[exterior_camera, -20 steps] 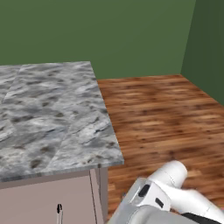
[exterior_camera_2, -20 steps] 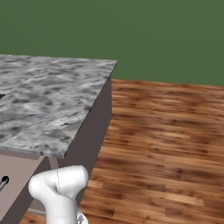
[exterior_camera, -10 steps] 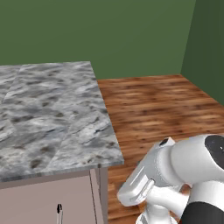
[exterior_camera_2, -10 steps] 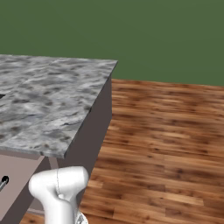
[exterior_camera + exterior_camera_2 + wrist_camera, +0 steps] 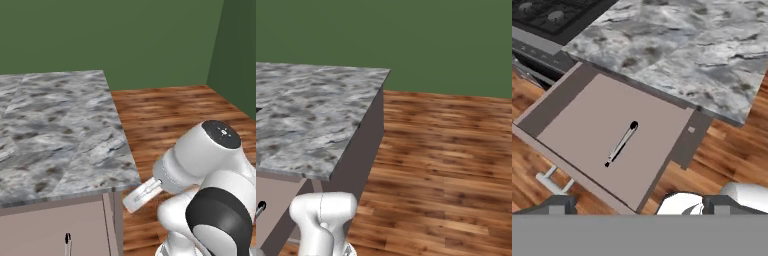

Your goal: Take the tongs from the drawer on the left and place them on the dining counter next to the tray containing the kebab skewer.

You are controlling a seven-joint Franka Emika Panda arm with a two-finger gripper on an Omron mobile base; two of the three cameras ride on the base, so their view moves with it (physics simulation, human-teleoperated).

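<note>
Two dark fingertips (image 5: 559,203) of the gripper (image 5: 642,205) are showing at 6 o'clock of the hand view, standing wide apart and holding nothing. Just beyond them the drawer (image 5: 572,122) is standing pulled open, with its silver bar handle (image 5: 551,180) lying at 8 o'clock. The tongs (image 5: 621,144) are lying loose on the drawer floor near the centre, slanting toward 1 o'clock. Farther, at 12 to 2 o'clock, a grey veined marble counter (image 5: 682,50) is spreading, and a dark stove (image 5: 554,17) is sitting at 11 o'clock.
</note>
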